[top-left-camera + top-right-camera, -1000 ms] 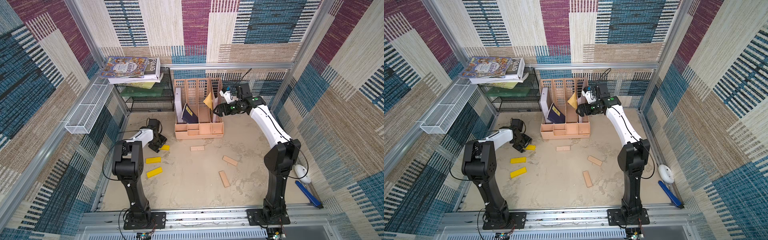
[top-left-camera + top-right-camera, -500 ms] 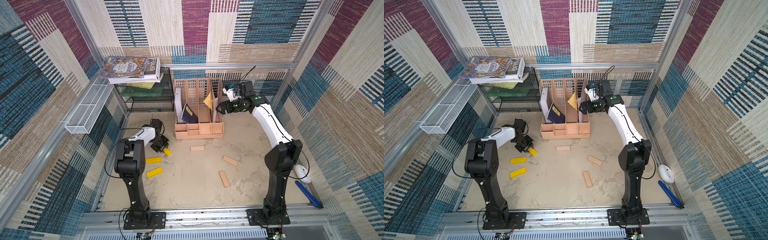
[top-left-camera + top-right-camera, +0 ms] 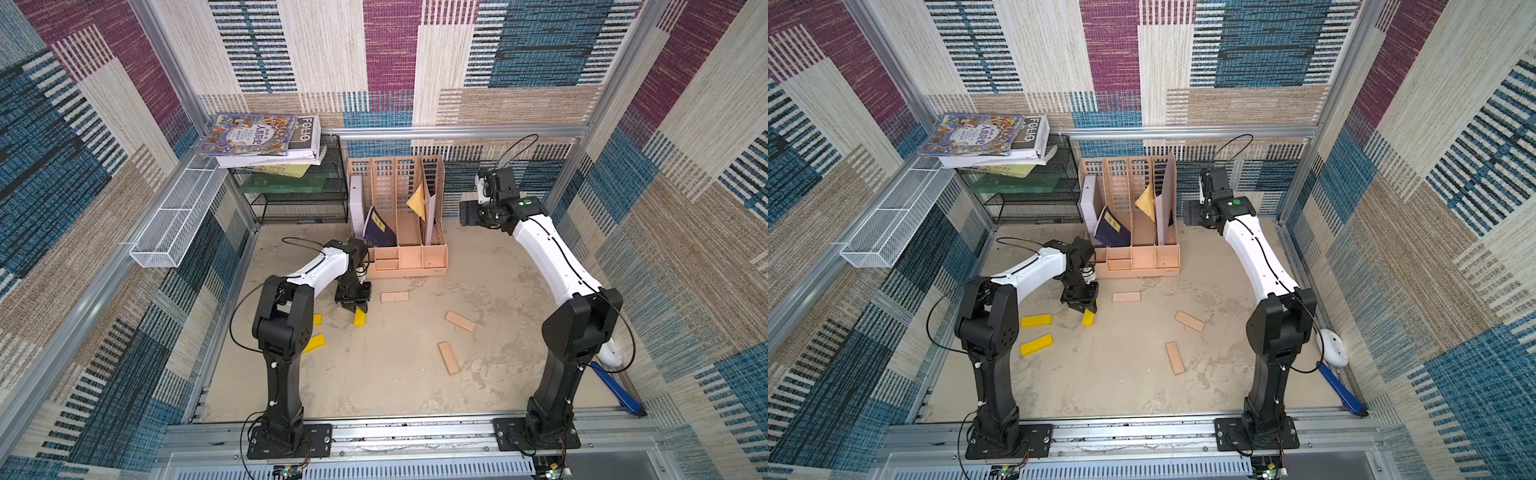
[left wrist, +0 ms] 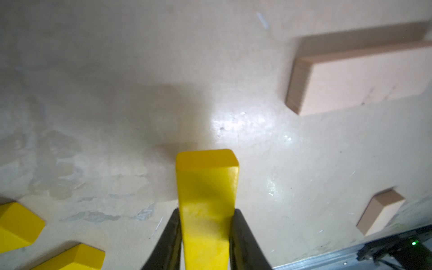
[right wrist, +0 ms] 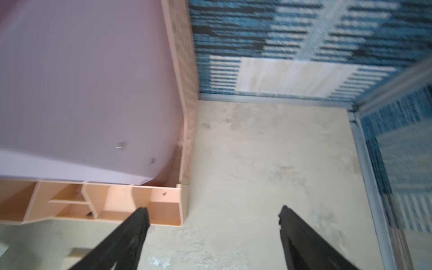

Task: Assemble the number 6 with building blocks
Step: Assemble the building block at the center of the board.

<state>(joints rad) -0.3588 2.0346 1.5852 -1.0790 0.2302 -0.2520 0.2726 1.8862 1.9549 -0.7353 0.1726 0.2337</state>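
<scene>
The held yellow plank [image 4: 207,198] is clamped across its narrow width in the left pincer [image 4: 206,214], whose two black jaws are closed against its opposite long edges; most of the plank projects past the tips. In both top views it hangs steeply tilted, free end downward and close to the table [image 3: 390,386]; whether it touches cannot be determined. A grip near one end probably leaves the free end available for alignment against a neighbouring plank. No digit 6 exists yet: no two planks lie end to end. The two remaining yellow planks [image 3: 1036,320] [image 3: 1037,344] lie flat near the pincer, on the side toward the left arm's base, apart from each other. On the opposite side, toward the right arm, the nearest pale wood plank [image 3: 1126,296] lies just beside the pincer; two further pale wood planks [image 3: 1189,321] [image 3: 1175,357] lie well apart from it. Behind the pincer stands the peach file organizer [image 3: 409,259], near enough to limit travel that way. The open table beyond the nearest pale plank appears the likeliest assembly area. The right pincer [image 5: 214,210] is spread wide and empty, raised beside the organizer, well clear of all planks.
</scene>
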